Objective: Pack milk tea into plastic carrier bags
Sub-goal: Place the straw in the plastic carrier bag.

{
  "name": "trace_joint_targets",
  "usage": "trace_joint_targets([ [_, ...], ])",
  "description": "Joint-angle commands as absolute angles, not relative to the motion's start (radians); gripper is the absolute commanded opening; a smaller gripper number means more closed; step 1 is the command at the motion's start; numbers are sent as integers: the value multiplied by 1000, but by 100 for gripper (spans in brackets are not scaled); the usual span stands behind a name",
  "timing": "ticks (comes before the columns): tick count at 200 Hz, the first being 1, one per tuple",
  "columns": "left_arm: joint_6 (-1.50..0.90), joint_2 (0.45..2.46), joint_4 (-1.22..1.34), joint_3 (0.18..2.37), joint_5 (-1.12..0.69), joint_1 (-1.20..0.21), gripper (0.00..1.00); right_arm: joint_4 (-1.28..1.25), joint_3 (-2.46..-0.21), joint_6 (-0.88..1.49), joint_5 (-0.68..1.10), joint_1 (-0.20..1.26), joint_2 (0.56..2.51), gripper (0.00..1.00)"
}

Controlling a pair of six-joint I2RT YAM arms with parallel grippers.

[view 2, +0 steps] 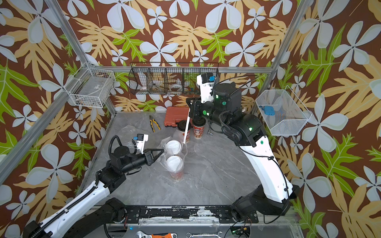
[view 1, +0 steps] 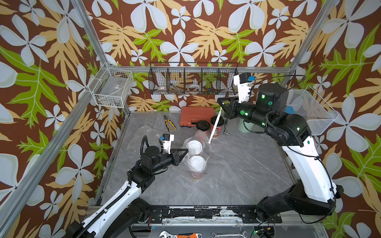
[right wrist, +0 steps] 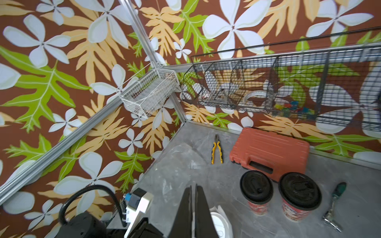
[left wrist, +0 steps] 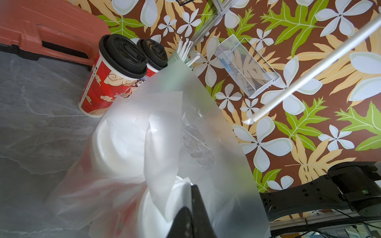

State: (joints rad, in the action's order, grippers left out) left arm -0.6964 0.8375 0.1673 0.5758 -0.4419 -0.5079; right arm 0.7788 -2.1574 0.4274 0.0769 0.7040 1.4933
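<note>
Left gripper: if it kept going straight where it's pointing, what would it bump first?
The left gripper has its tips right at the clear plastic bag, so that film comes first. Just behind it is probably the farther white-lidded cup, though depth is hard to judge.

I read the tabletop (view 1: 237, 175) as smooth grey marble-look with a dull sheen; the carrier bag (left wrist: 165, 107), mid-frame in the left wrist view, is thin frosted plastic, crinkled; the cup (left wrist: 103, 86) upper left there is smooth printed paper under a matt black plastic lid (left wrist: 121, 55); the straw (left wrist: 309, 61) wears matt white paper.
</note>
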Motion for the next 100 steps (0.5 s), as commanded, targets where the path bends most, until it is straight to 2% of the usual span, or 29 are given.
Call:
trace_joint_targets([
  [1,-692,834,186,584,-437,-507,0,741,-2125,483,54,762,1480,0],
  [43,-697,833,183,579,-442,-508,0,630,-1948,546,34,863,1425,0],
  [100,-702,826,177,575,-448,-508,0,508,-1765,564,-44,894,1380,0],
])
